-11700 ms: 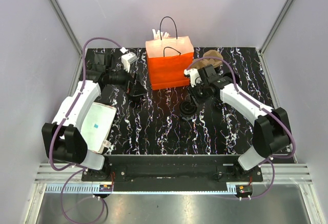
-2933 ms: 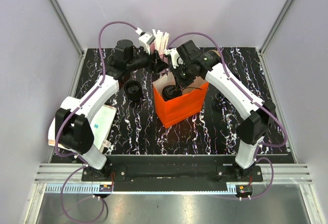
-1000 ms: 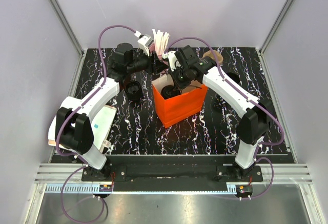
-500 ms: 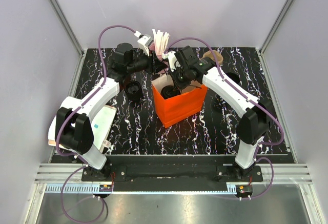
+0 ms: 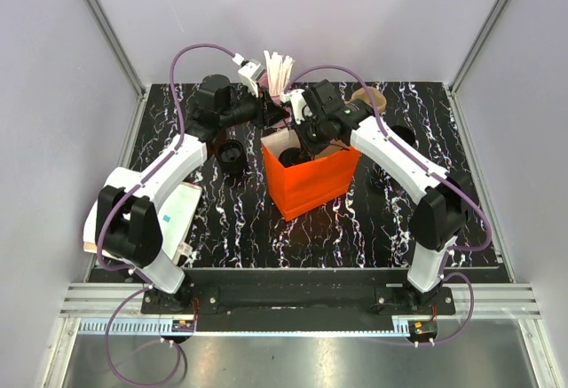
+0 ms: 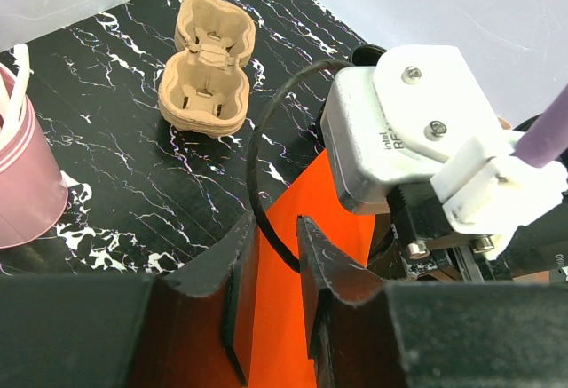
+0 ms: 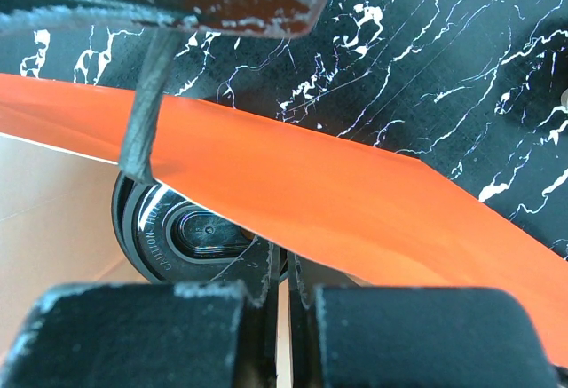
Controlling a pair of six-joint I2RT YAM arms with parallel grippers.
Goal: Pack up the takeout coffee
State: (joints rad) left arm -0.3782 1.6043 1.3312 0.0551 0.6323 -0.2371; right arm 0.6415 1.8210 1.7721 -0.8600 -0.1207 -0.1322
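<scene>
Orange bag wall (image 7: 355, 201), its handle between left claw's fingers, half hides takeout coffee (image 7: 191, 228) beside closed right claw (image 7: 277, 273)

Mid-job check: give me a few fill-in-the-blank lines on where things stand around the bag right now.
1. The takeout coffee sits ____ the orange paper bag.
2. The cup holding white sticks is coloured ____.
3. The cardboard carrier has ____ wells, both without cups.
4. The left tool straddles the bag's black ____.

Missing words: inside; pink; two; handle.
</scene>
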